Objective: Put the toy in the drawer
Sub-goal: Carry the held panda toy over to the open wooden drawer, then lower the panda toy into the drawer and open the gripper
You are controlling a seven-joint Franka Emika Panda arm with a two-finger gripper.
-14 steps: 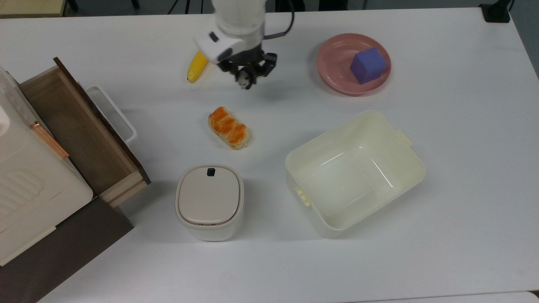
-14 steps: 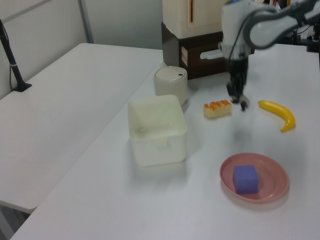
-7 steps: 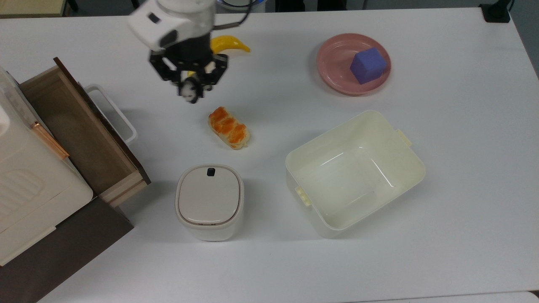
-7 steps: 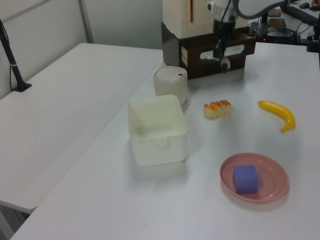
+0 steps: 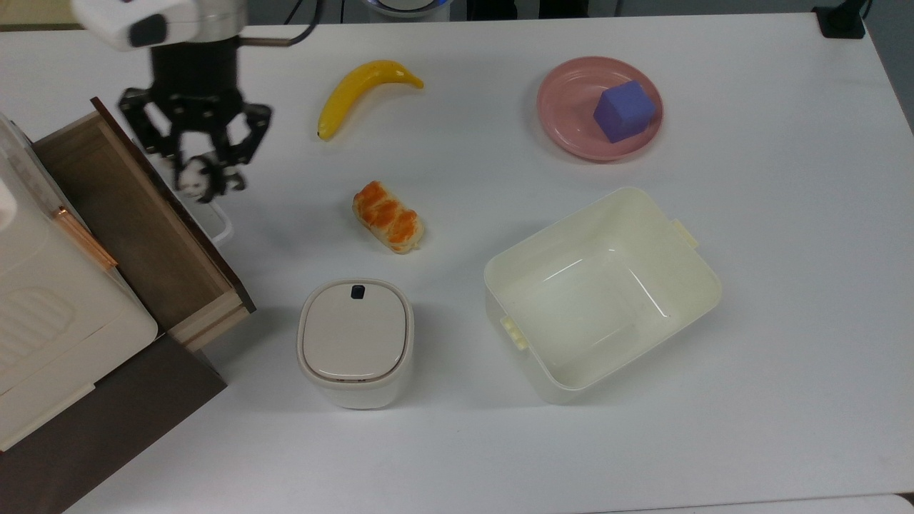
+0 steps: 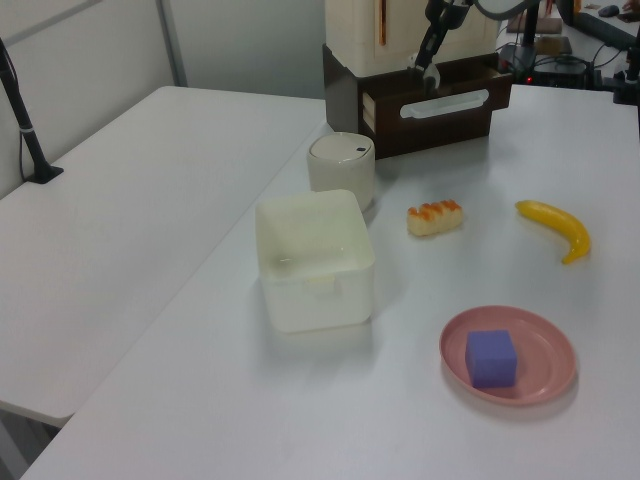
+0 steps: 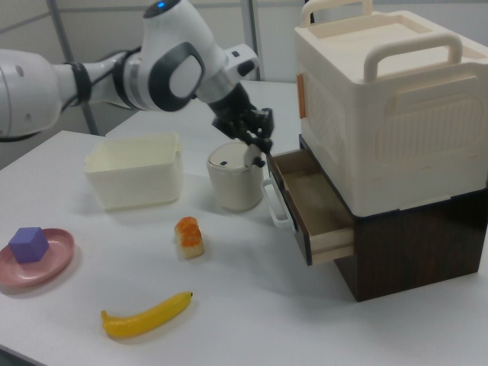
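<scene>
The toy (image 5: 190,178), a small black-and-white figurine, hangs pinched in my gripper (image 5: 200,178), which is shut on it. In the top view the gripper hovers over the white loop handle (image 5: 218,221) and dark front panel of the drawer (image 5: 121,207), which stands pulled open at the top view's left with its brown bottom bare. In the right view the gripper (image 7: 255,151) is just above the front edge of the drawer (image 7: 314,204), with the toy (image 7: 250,157) a pale spot between its fingers. In the left view the gripper (image 6: 430,76) sits above the drawer's front (image 6: 440,108).
A banana (image 5: 360,89), an orange-glazed bread loaf (image 5: 388,216), a lidded white container (image 5: 355,341) and a cream bin (image 5: 500,285) lie on the white table. A purple cube (image 5: 624,111) sits on a pink plate (image 5: 571,121). A cream box (image 5: 43,300) tops the drawer cabinet.
The gripper has carried the toy from beside the banana toward the top view's left, past the bread loaf, to above the drawer's handle. The banana now shows in full.
</scene>
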